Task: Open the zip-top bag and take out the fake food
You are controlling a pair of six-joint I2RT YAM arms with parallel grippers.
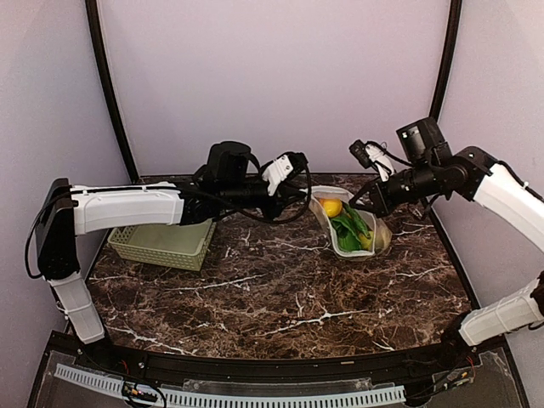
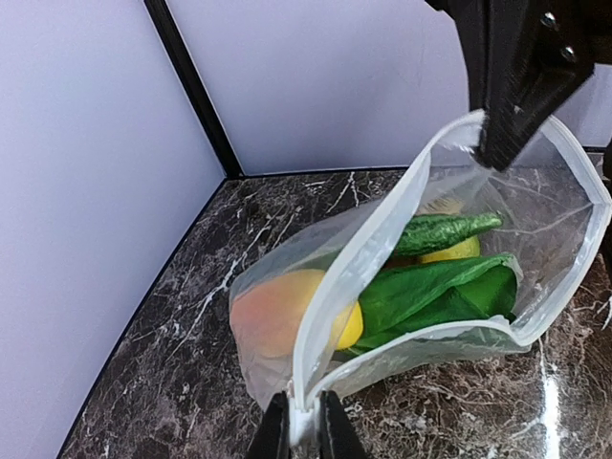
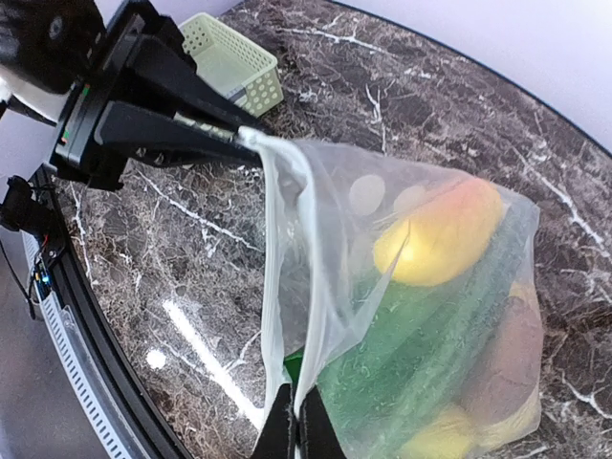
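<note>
The zip-top bag hangs between my two grippers at the back right of the table, its mouth spread open. My left gripper is shut on one end of the whitish zip strip. My right gripper is shut on the opposite end of the rim. The fake food is inside the bag: a yellow-orange fruit, a green leafy piece, a dark green pod and a yellow piece. The right wrist view also shows an orange-brown piece low in the bag.
A pale green slotted basket stands at the left of the marble table, under my left arm; it also shows in the right wrist view. Pale walls close the back and sides. A black rail runs along the near edge.
</note>
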